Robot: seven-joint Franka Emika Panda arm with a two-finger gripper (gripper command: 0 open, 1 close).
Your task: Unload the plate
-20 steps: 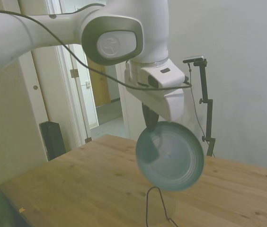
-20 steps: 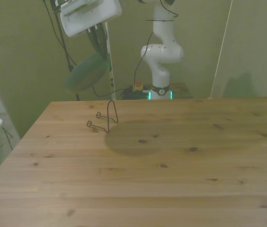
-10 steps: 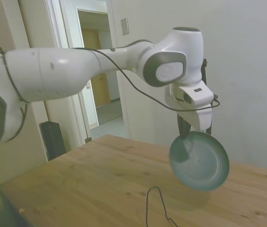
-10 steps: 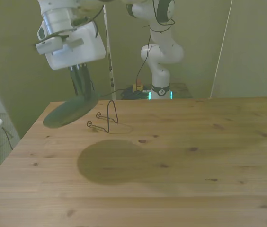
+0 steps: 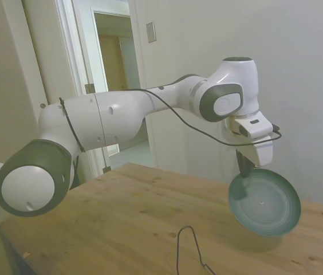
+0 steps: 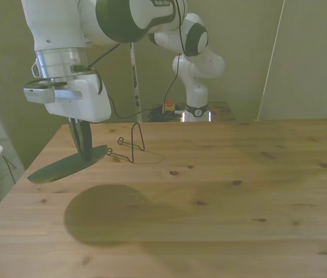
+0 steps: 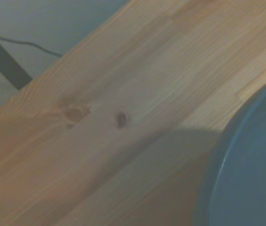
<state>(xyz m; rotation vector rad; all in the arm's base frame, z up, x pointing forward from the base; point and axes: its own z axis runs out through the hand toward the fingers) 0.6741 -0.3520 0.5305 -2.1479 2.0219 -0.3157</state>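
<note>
Above the table (image 6: pixel 221 191), gripper (image 6: pixel 86 152) holds round teal plate (image 5: pixel 264 201) tilted.

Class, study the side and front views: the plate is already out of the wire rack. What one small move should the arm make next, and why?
Probably lower it gently toward the table. The end effector grips the plate by its rim, tilted and clear of the wood, its shadow lying below it. The wire rack stands apart toward the table's back edge, so the bare wood beneath looks free for setting it down.
</note>
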